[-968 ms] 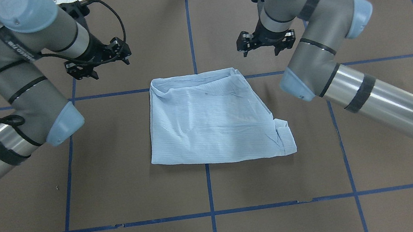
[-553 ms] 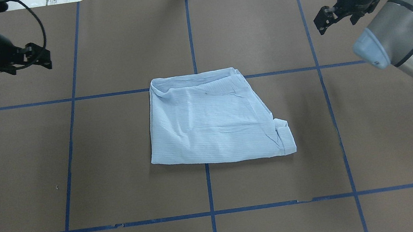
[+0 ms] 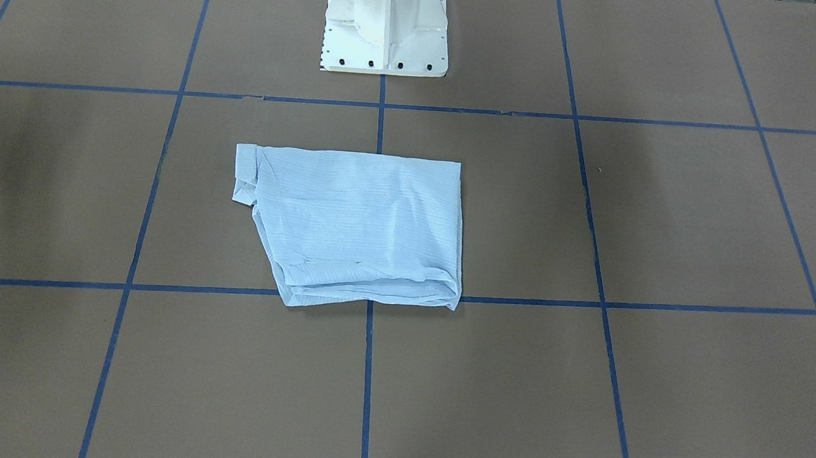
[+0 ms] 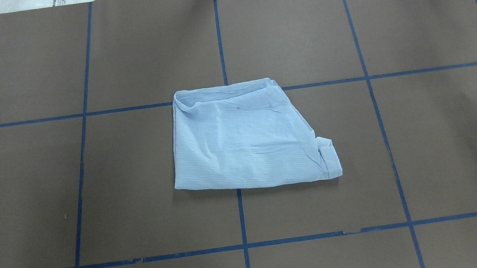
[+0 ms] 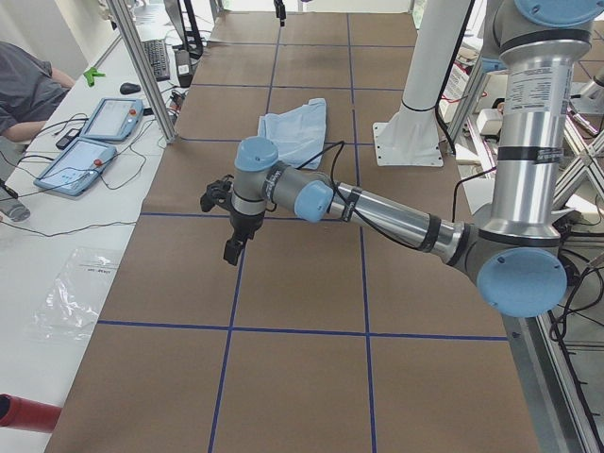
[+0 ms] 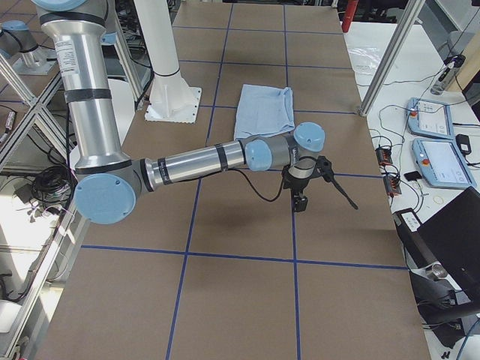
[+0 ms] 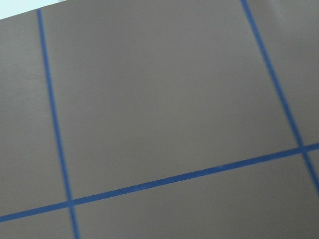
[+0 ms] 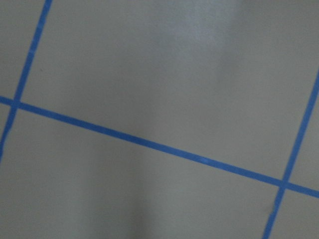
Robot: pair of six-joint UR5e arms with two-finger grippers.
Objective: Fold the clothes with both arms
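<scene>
The clothes are one light blue striped shirt (image 4: 248, 139), folded into a compact packet and lying flat at the table's middle, also seen in the front-facing view (image 3: 358, 229). Neither arm touches it. My left arm is stretched out low over the table's left end, its gripper (image 5: 225, 226) far from the shirt (image 5: 294, 123). My right arm reaches the same way over the right end, its gripper (image 6: 321, 195) well clear of the shirt (image 6: 264, 109). Both grippers are open. Both wrist views show only brown table covering with blue tape lines.
The white pedestal base (image 3: 386, 26) stands at the table's robot side. Blue tape lines divide the brown covering (image 4: 90, 195). Teach pendants (image 5: 94, 142) and a person's arm (image 5: 28, 85) are on the bench along the far side. The same pendants (image 6: 435, 142) show in the right view.
Both arms have swung outward from beside the shirt to the table's two ends and have almost left the overhead view. The shirt has not moved.
</scene>
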